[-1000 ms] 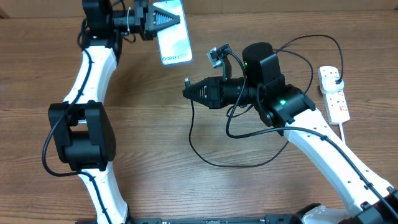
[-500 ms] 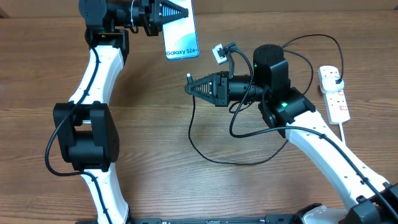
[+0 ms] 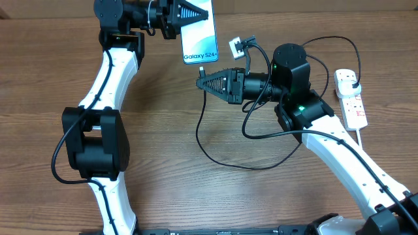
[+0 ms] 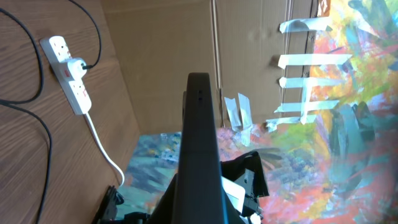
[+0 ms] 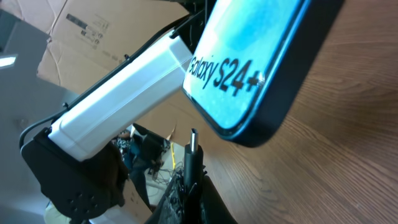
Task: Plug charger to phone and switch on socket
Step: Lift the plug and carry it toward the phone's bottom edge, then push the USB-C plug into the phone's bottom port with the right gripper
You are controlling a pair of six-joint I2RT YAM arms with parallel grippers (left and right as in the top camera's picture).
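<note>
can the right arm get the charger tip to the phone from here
Probably yes: the right tool holds the charger tip just short of the bottom edge of the phone, with open air between. The left tool holds the phone up.

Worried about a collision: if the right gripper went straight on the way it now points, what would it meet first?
Likely the left arm, at its white part. The right gripper points sideways past the phone's lower edge, not at it. Heights are unclear.
</note>
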